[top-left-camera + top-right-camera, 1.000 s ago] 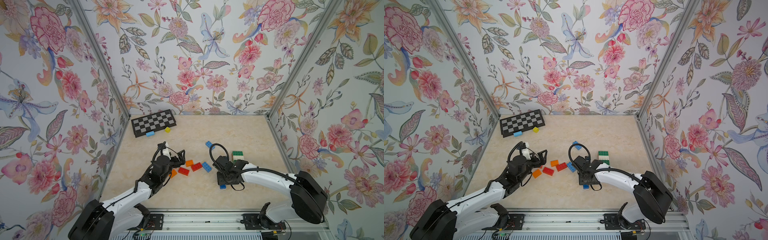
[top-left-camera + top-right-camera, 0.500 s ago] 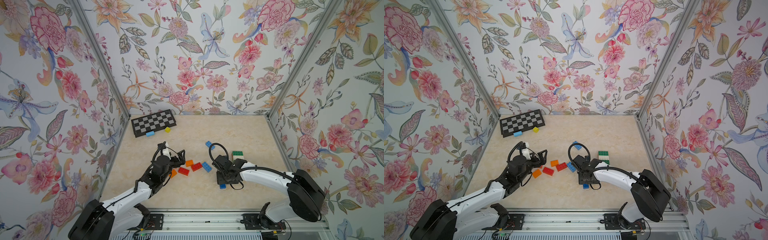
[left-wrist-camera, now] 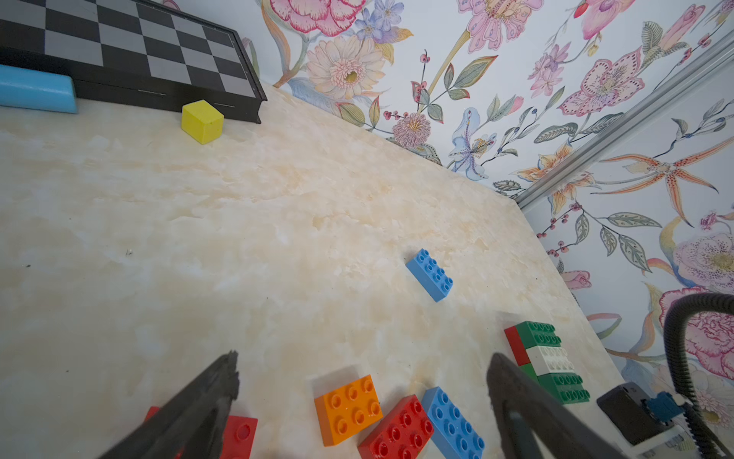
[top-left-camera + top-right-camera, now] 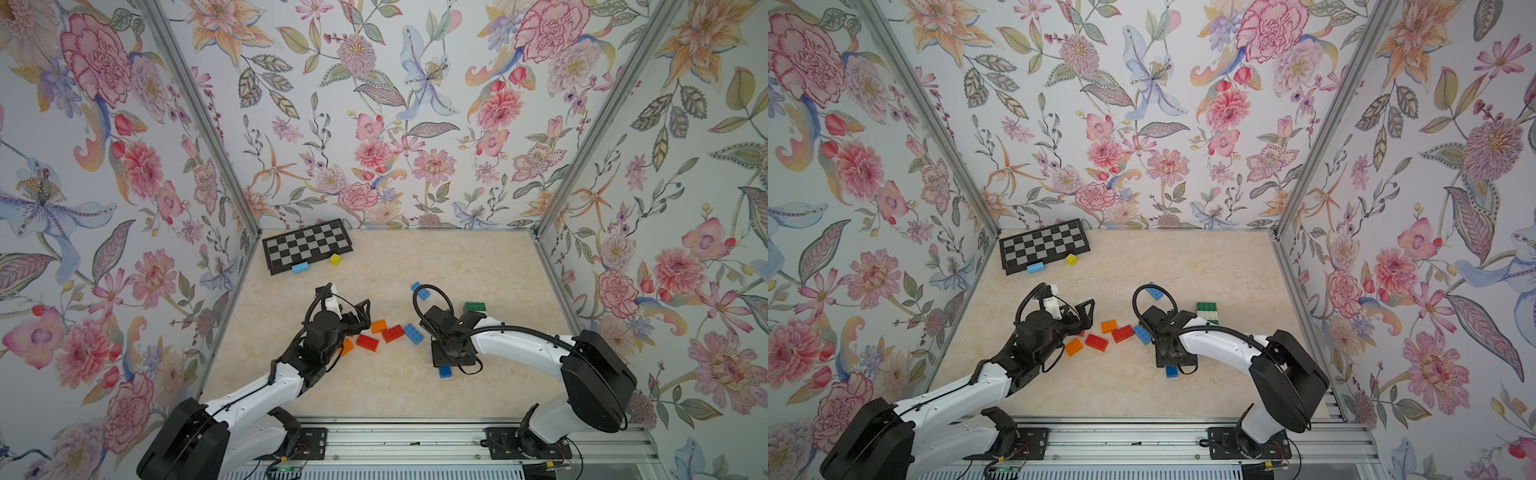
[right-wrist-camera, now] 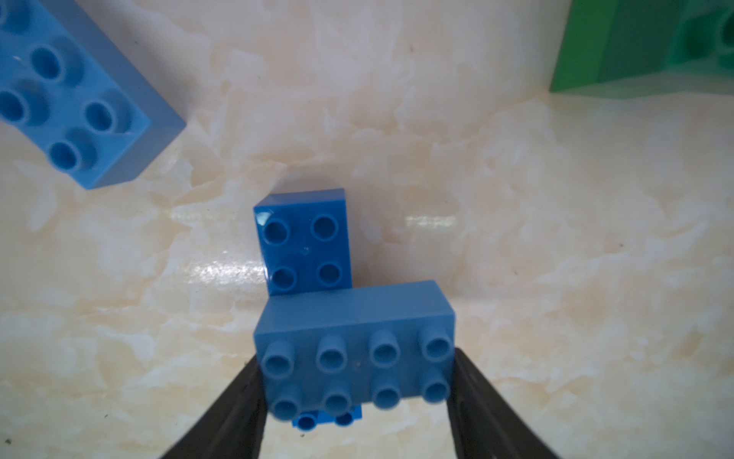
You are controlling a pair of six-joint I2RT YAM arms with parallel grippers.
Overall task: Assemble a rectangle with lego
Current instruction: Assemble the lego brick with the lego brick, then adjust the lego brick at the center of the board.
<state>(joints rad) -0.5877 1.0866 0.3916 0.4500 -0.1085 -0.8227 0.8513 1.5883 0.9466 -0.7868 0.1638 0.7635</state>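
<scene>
In a top view: wide-spread left gripper point(image 4: 356, 321) just beside loose orange, red and blue studded plastic lego bricks point(image 4: 392, 333) mid-table.

Left wrist: black fingers point(image 3: 206, 397) far apart, gripping nothing.

Right wrist: right gripper point(image 5: 357, 377) clamped on light-blue eight-stud brick point(image 5: 353, 345), crosswise over darker blue brick point(image 5: 306, 242) on cream marbled tabletop point(image 5: 556, 238).

Strewn studs-up just below centre in both top views: two orange bricks point(image 4: 378, 326), two red bricks point(image 4: 392, 333), a pale blue brick point(image 4: 413, 333). Higher up, a lone blue brick point(image 4: 424, 294); to its right, a green-white-green stack point(image 4: 1207, 307). Lower right, a clamped pale blue 2x4 point(image 5: 353, 357) crosswise over a dark blue brick point(image 4: 444, 371).
</scene>
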